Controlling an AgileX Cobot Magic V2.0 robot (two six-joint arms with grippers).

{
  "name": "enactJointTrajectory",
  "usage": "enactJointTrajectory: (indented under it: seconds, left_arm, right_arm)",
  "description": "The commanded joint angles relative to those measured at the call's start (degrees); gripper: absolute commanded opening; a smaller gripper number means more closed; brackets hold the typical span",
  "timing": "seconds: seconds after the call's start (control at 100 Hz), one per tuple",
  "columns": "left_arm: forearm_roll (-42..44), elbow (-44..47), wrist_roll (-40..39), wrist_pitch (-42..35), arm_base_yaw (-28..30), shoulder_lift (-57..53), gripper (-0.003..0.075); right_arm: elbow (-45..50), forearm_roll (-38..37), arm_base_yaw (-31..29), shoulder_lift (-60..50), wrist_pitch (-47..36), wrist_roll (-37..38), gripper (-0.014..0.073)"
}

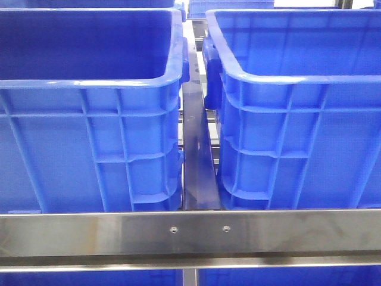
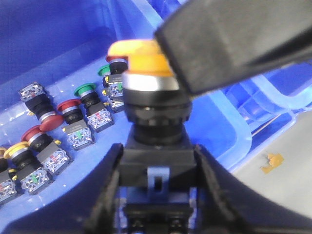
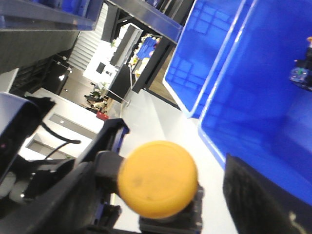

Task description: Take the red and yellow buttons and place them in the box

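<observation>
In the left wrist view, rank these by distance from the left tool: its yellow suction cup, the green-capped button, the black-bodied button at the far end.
1. Yellow suction cup, part of the left tool.
2. Green-capped button, mid-row in the blue bin.
3. Black-bodied button, at the row's far end.

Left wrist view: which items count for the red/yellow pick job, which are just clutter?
Job:
- yellow suction cup, part of the left gripper
- red buttons in the blue bin
- small yellow button at the edge of the view

Lying about:
- green buttons
- yellowish scrap on the surface outside the bin
</observation>
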Motion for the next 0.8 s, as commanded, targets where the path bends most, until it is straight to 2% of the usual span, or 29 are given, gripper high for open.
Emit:
enactJointTrajectory:
  seconds: [0.0,0.34,0.69,0.79]
  left_arm:
    - [0.14,-1.79,0.07,-3.69,-0.36,-0.93,-0.0019]
    - [0.14,-1.79,0.07,-3.69,-0.36,-0.93,-0.0019]
    - [0.14,-1.79,0.07,-3.69,-0.36,-0.93,-0.0019]
    - [0.14,-1.79,0.07,-3.69,-0.36,-0.93,-0.0019]
  right_arm:
    - [-2.05,4.09,0.18,-2.25,1.88,-0.87,0.0560]
    - [-2.05,5.17,0.41,-2.25,2.92,-0.87,0.0554]
    - [-2.05,5.17,0.41,-2.11,3.57,-0.87,0.0400]
    - [-2.05,5.17,0.41,-1.97,3.90,-0.87,0.0312]
